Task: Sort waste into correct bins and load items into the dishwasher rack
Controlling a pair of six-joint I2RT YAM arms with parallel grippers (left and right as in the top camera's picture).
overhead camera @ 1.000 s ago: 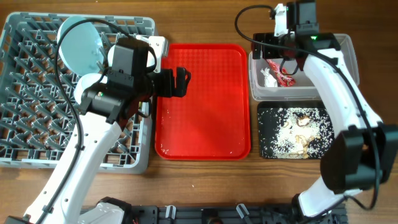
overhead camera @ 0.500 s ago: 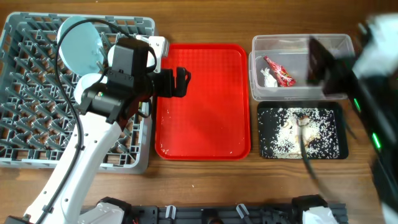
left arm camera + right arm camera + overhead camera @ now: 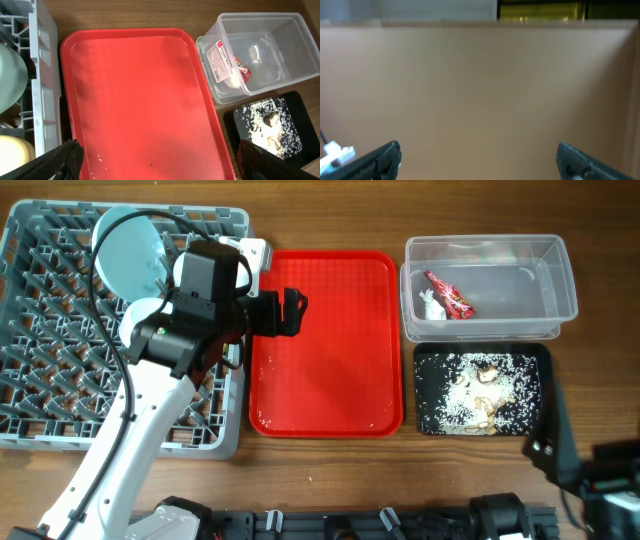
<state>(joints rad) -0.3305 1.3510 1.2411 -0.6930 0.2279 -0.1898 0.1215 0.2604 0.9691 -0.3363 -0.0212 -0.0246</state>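
Now that the right arm (image 3: 575, 465) has pulled back from over the clear tub (image 3: 562, 280) to the near right corner, the tub lies uncovered, with the red wrapper (image 3: 450, 293) and white paper scrap (image 3: 432, 306) together at its left end. The right gripper (image 3: 480, 161) is spread wide, holding nothing. The left gripper (image 3: 160, 162) has not moved: it hangs over the far left of the red tray (image 3: 320, 380), fingers apart and empty. Crumbs (image 3: 462, 398) remain on the black tray (image 3: 546, 375), and the blue plate (image 3: 128, 252) in the rack (image 3: 40, 380).

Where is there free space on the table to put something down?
The red tray is bare, between the dishwasher rack and the clear tub; the left gripper hangs over its rack-side edge. The tub's right half is free. The black tray is crowded with crumbs.
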